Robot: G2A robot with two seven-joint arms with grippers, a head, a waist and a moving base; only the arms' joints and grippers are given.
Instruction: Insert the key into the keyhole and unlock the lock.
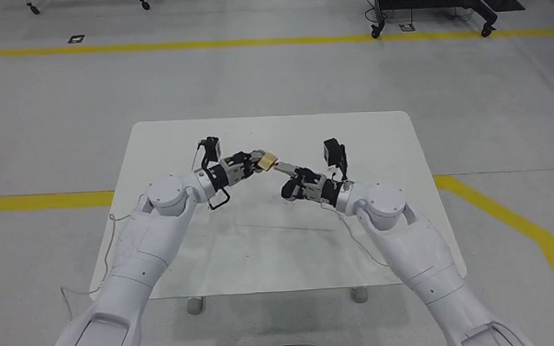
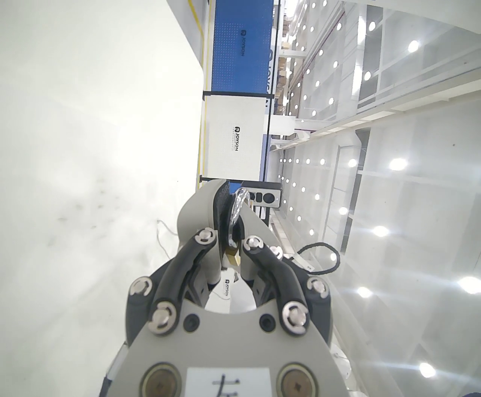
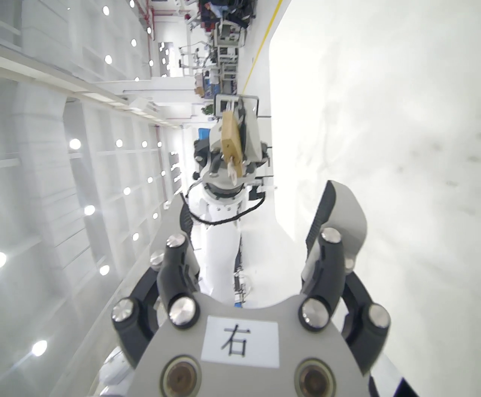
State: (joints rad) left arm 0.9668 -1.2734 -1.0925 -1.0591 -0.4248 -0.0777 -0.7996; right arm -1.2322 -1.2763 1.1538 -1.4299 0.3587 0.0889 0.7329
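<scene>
A brass padlock [image 1: 268,160] hangs above the middle of the white table [image 1: 377,133], with my left gripper [image 1: 255,162] shut on it. In the right wrist view the padlock [image 3: 230,137] faces me end on, and a pale key [image 3: 233,171] sticks out of its near end. My right gripper [image 1: 289,179] sits just beside the lock on the side nearer the robot, a small gap away. Its fingers [image 3: 334,210] stand wide open with nothing between them. In the left wrist view my left gripper [image 2: 233,214] clamps the silver shackle, and the brass body shows beyond the fingers.
The white tabletop lies bare around both arms. A thin cable [image 1: 122,215] runs off the table's left edge. Yellow floor lines [image 1: 254,42] and wheeled carts [image 1: 427,7] stand well beyond the far edge.
</scene>
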